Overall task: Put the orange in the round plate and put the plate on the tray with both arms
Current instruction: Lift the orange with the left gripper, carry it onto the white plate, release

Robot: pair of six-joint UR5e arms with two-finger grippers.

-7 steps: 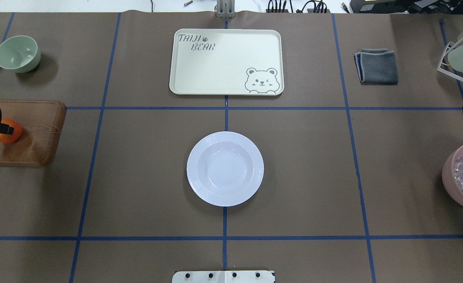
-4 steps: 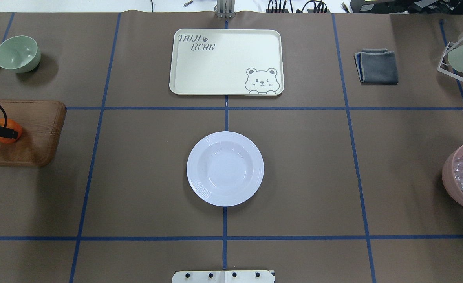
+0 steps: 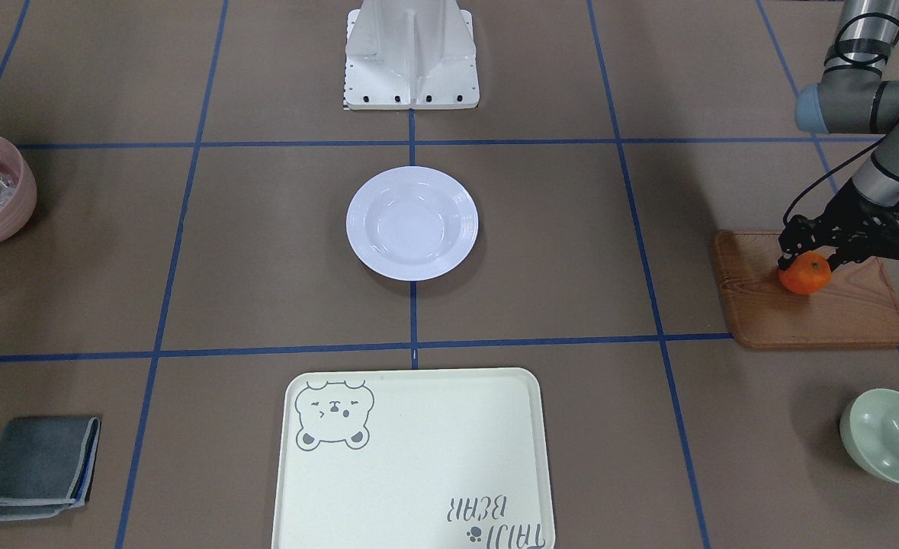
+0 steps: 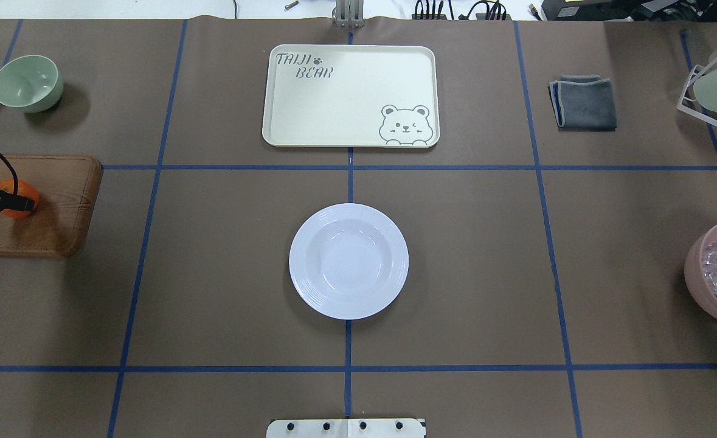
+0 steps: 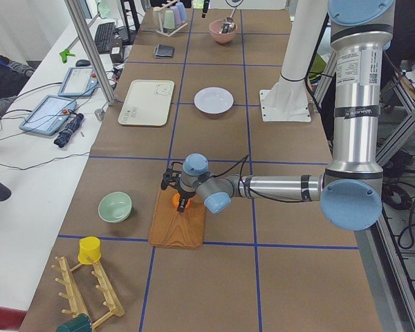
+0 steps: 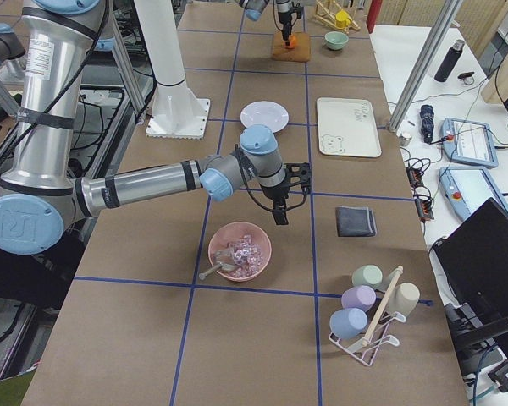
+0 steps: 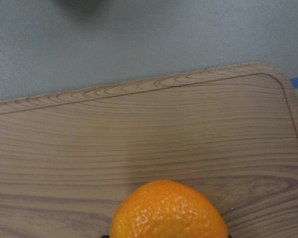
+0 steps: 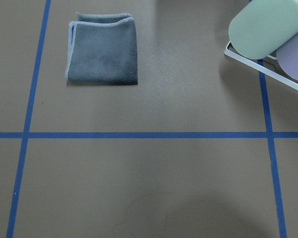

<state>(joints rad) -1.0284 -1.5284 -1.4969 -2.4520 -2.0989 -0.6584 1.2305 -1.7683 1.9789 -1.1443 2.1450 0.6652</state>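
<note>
The left black two-finger gripper (image 3: 806, 258) is clamped on the small bright-orange mandarin (image 3: 806, 276) at the brown wooden board (image 3: 846, 316), presumably to carry it off; the glossy white round plate (image 3: 412, 223) lies empty mid-worktop, apart from the cream rectangular tray (image 3: 418, 465); the right gripper (image 6: 281, 217) is parted.

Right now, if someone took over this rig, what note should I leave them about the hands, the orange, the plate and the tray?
Left hand: shut on the orange, at the wooden board; I cannot tell whether it is lifted.
Right hand: hovers over the table near the grey cloth; open.
Round plate: empty, mid-table. Tray: empty, beyond the plate from the robot.
Done: orange gripped.
Left: orange into the plate, then both arms move the plate onto the tray.
</note>
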